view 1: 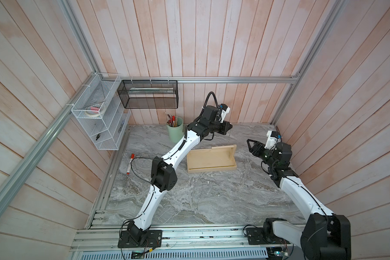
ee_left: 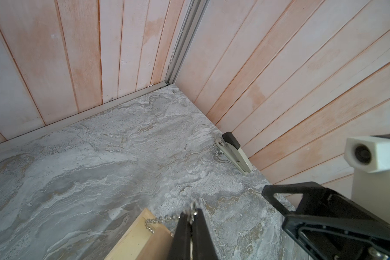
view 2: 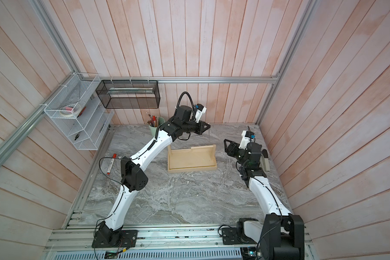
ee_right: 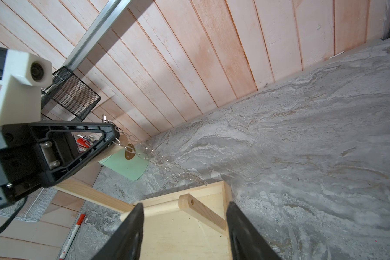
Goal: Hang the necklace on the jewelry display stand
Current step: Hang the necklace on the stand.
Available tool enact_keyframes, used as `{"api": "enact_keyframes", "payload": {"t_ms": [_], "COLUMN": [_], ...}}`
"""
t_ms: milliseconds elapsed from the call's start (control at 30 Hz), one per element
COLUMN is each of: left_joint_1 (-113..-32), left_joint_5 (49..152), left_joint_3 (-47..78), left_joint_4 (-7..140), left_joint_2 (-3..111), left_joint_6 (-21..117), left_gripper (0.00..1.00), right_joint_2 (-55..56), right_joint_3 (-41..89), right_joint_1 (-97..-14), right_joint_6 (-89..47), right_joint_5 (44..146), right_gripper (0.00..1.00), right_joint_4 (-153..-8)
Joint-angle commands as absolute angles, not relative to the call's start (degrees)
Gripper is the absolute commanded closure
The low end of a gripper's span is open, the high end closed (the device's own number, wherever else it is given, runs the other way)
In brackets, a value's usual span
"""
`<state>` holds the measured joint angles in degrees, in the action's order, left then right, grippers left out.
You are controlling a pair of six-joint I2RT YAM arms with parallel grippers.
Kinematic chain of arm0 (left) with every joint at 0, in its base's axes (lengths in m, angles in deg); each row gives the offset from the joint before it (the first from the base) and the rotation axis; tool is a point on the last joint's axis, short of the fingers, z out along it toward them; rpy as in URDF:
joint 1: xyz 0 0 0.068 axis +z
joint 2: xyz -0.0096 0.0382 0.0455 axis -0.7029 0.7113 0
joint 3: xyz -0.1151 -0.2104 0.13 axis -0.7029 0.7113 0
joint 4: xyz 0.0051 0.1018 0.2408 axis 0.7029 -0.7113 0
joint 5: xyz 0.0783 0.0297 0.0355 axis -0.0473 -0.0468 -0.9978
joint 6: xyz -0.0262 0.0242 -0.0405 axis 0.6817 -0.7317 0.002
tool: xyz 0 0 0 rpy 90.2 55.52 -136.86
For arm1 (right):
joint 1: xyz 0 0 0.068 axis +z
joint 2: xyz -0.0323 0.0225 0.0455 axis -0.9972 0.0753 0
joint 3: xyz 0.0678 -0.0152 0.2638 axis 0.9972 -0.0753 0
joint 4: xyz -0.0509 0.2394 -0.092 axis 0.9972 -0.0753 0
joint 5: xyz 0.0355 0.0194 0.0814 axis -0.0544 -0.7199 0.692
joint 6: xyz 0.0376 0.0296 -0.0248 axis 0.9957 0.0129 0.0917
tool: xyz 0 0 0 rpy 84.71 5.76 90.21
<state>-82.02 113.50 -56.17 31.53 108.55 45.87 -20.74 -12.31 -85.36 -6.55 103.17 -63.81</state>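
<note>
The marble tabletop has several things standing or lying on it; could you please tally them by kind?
Wooden stand: 1
Pen cup: 1
Marker: 1
Stapler: 1
Total: 4

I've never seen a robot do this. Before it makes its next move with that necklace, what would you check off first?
1. Grip: ok, left tool is shut on the necklace.
2. Helper free: ok, right tool is open, empty, near the jewelry display stand.
3. Stand upright on the table: ok.
4. Necklace hung on the stand: not yet; it hangs free from the left tool.
5. Necklace untangled: cannot tell.
6. The mint-green pen cup clear of the stand: ok, apart.
</note>
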Motion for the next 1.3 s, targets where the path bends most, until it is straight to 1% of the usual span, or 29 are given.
{"api": "enact_keyframes", "payload": {"t_ms": [0,233,433,667,900,1267], "left_joint_1": [-81.96,-81.83,-81.64,-81.66,-81.92,-82.01], "left_joint_5": [110.81,108.11,108.21,108.11,109.10,106.66], "left_joint_3": [-55.51,-55.30,-54.97,-51.60,-51.92,-50.81], "left_joint_4": [31.07,31.51,30.91,31.42,30.83,28.13], "left_joint_2": [105.64,104.80,104.06,101.98,102.24,99.95], "left_joint_6": [44.52,44.33,44.19,44.12,44.12,42.37], "left_gripper": [1.00,1.00,1.00,1.00,1.00,1.00], "right_joint_2": [-21.19,-21.33,-21.41,-21.43,-21.60,-21.59], "right_joint_3": [-13.05,-13.36,-13.62,-13.90,-14.15,-14.24], "right_joint_1": [-85.61,-85.57,-85.58,-85.61,-85.60,-85.64], "right_joint_6": [-6.59,-6.59,-6.51,-6.35,-6.24,-6.16], "right_joint_5": [103.18,103.18,103.08,103.01,102.82,102.74], "right_gripper": [0.41,0.41,0.41,0.41,0.41,0.41], "right_joint_4": [-62.12,-62.12,-61.88,-61.60,-61.59,-61.50]}}
